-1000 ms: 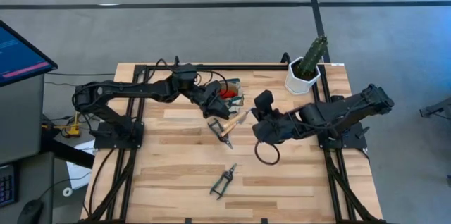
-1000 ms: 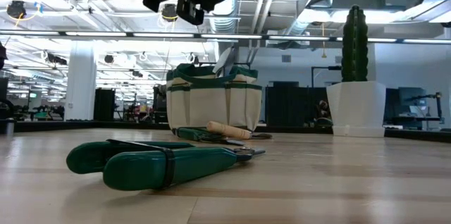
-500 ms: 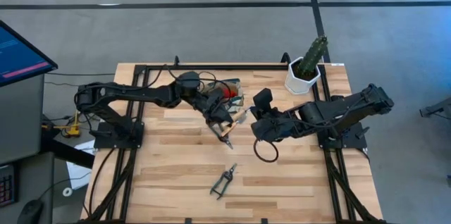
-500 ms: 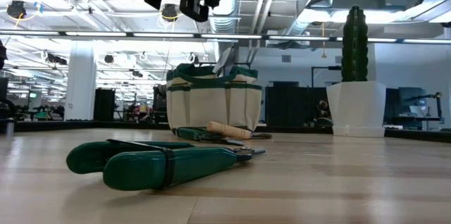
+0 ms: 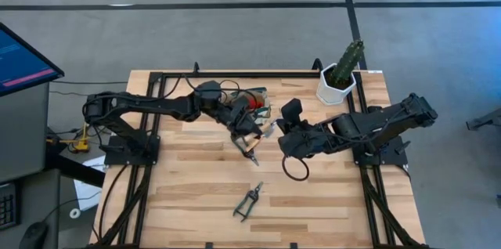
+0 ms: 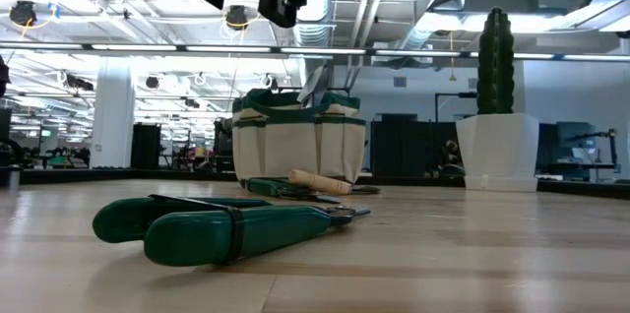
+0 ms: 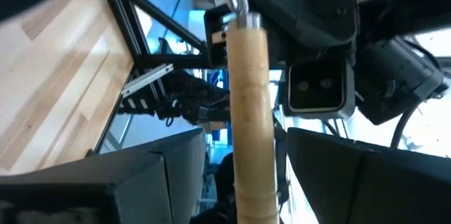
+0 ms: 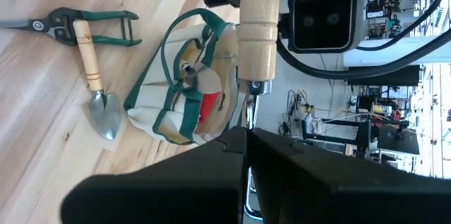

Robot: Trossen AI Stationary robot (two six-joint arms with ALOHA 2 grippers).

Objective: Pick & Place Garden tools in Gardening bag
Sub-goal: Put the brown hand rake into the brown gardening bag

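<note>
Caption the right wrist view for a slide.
Shut right claw holds a wooden-handled tool above the bag.

The left arm has stretched out from beside the gardening bag, bringing its open gripper toward the right arm's tool. A wooden-handled tool now spans the gap between the two.

Cream green-trimmed bag upright; trowel and shears flat beside it; green shears apart.
</note>
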